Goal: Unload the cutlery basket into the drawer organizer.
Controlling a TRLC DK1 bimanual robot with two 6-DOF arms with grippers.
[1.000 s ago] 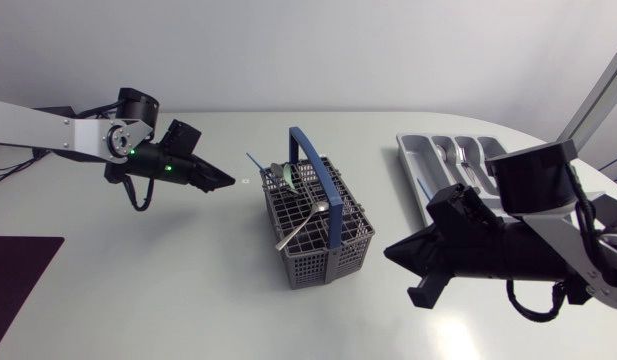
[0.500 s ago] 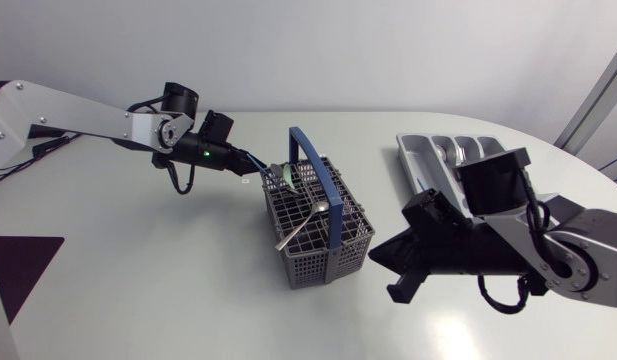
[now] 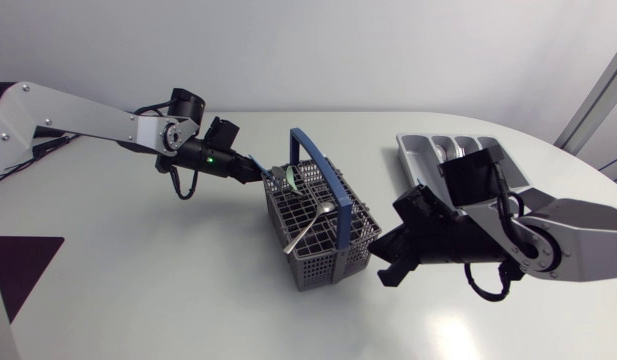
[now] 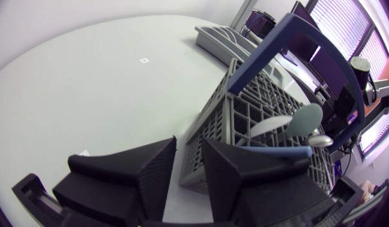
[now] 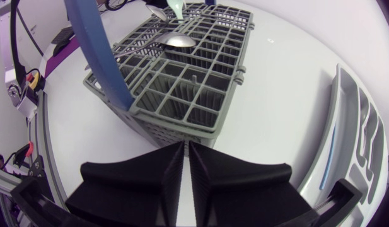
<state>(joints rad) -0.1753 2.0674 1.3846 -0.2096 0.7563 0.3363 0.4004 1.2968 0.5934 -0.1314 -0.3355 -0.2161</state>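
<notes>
A grey plastic lattice cutlery basket (image 3: pixel 328 265) with an arched blue carrying handle (image 3: pixel 323 185) is seen standing upright near the middle of the white table (image 3: pixel 138 280). A silver metal spoon (image 3: pixel 308 225) is laid slantwise across its grid, and a utensil with a pale green rounded bowl (image 3: pixel 288 178) is propped at its far corner beside a slim blue utensil handle (image 4: pixel 276 151). A grey moulded drawer organizer (image 3: pixel 408 160) is placed well apart from the basket on the right side of the table, and metal cutlery (image 3: pixel 453 152) is seen lying in its compartments.

The left gripper (image 3: pixel 258 173) is held at the basket's far left corner. In the left wrist view its fingers (image 4: pixel 189 148) are seen apart, with the corner of the basket wall (image 4: pixel 210 135) just ahead of the gap and nothing held between them.

The right gripper (image 3: pixel 380 260) is positioned low over the table, just beside the basket's near right corner. In the right wrist view its fingers (image 5: pixel 185 146) are pressed together but for a thin slit, with nothing clamped; the basket's near wall (image 5: pixel 175 126) is just ahead of the tips, and the organizer's rim (image 5: pixel 340 94) is seen off to one side.
</notes>
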